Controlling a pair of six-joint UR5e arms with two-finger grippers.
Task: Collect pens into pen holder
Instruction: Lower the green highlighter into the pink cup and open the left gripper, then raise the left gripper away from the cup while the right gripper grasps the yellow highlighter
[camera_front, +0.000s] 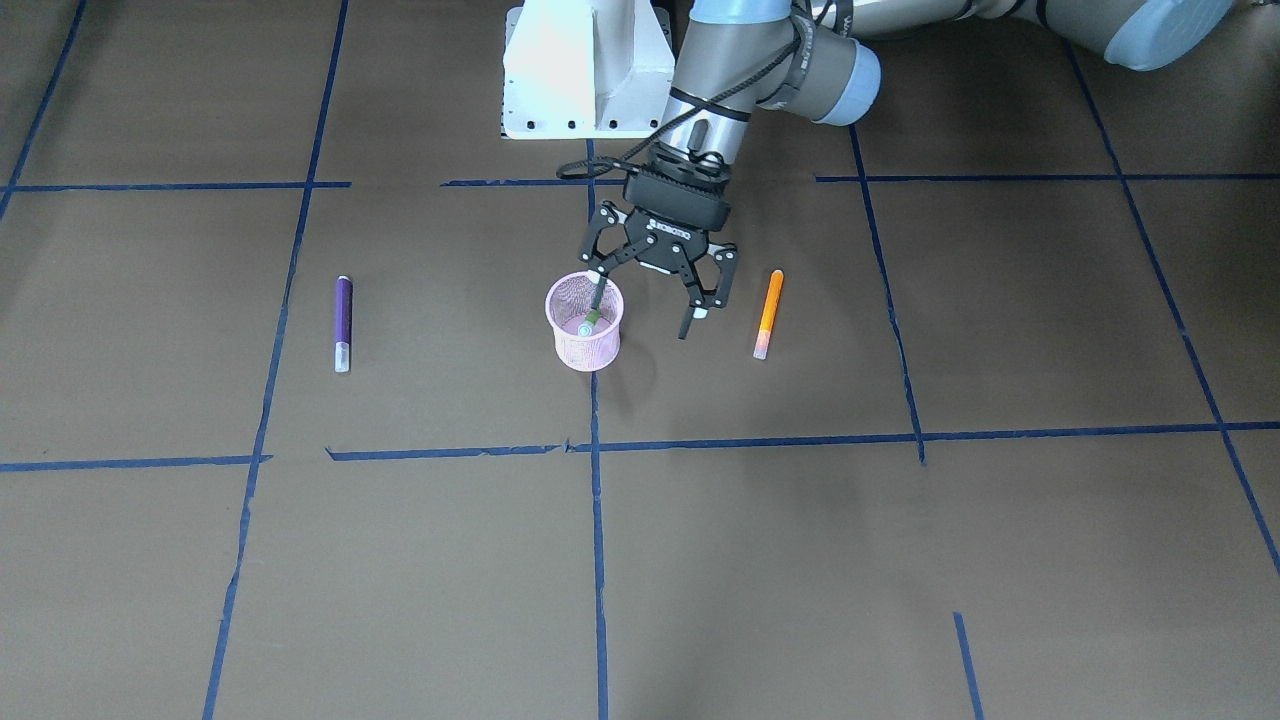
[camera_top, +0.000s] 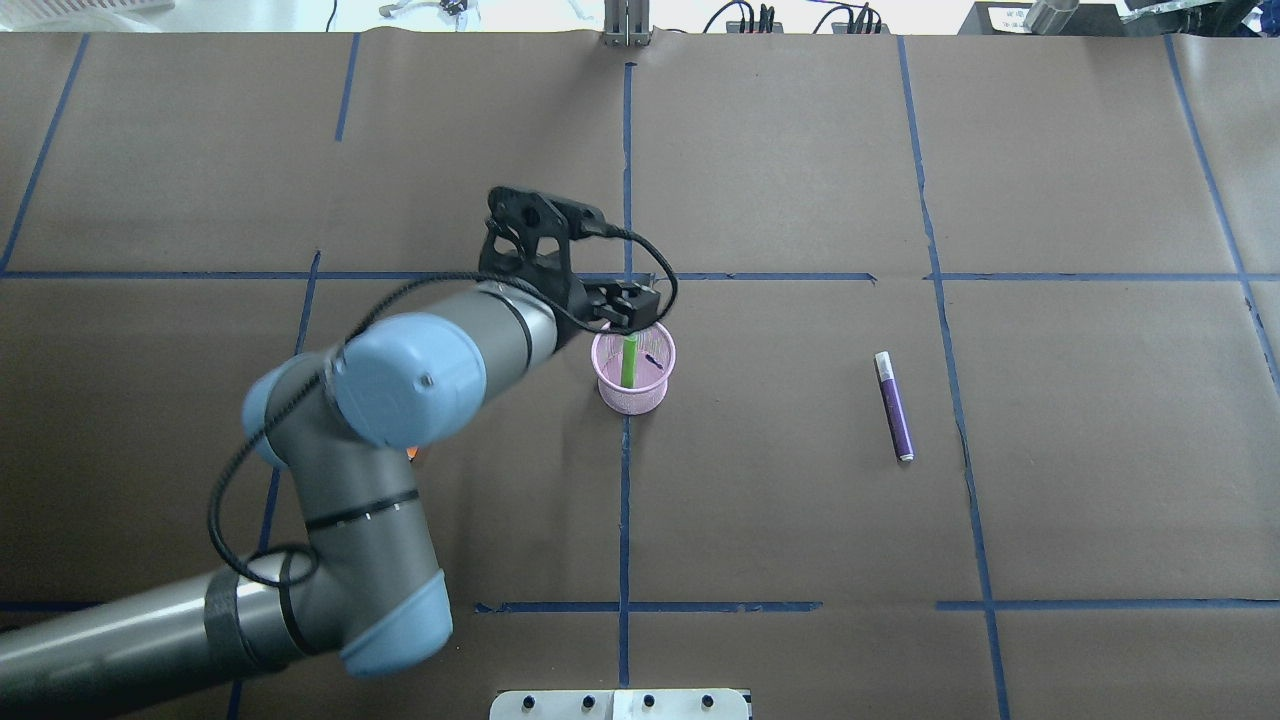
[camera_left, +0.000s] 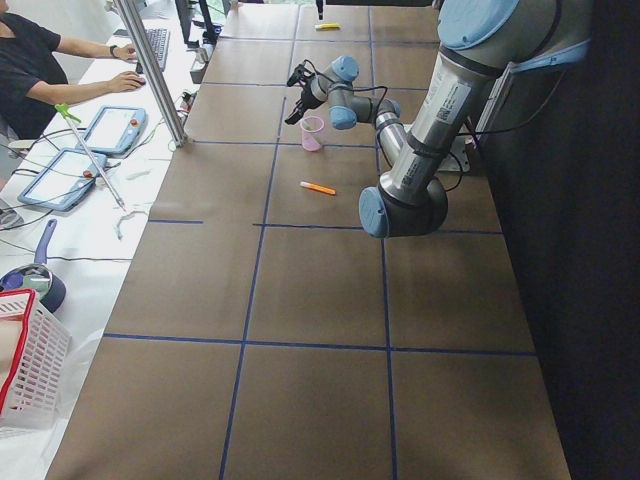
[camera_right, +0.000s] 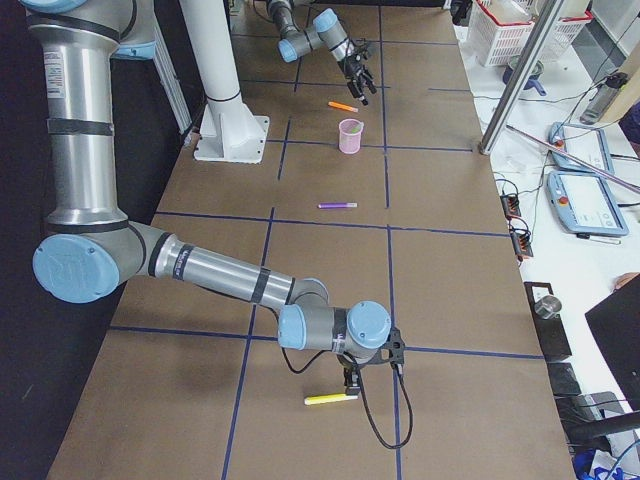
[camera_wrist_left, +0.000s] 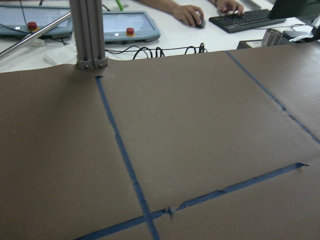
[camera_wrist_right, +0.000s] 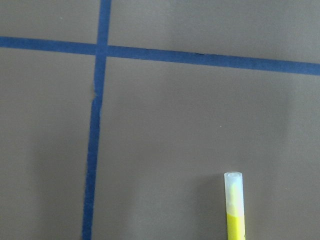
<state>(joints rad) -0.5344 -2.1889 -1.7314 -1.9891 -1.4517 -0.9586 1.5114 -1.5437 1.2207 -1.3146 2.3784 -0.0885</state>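
The pink mesh pen holder stands at the table's middle. A green pen leans inside it. My left gripper hangs open just above the holder, one finger over its rim and the other toward the orange pen. That orange pen lies flat beside the gripper. The purple pen lies flat on the holder's other side. My right gripper shows only in the exterior right view, low over a yellow pen; it is open.
Brown paper with blue tape lines covers the table. The white robot base stands behind the holder. A person's hands rest at a keyboard past the far edge, beside teach pendants and a metal post.
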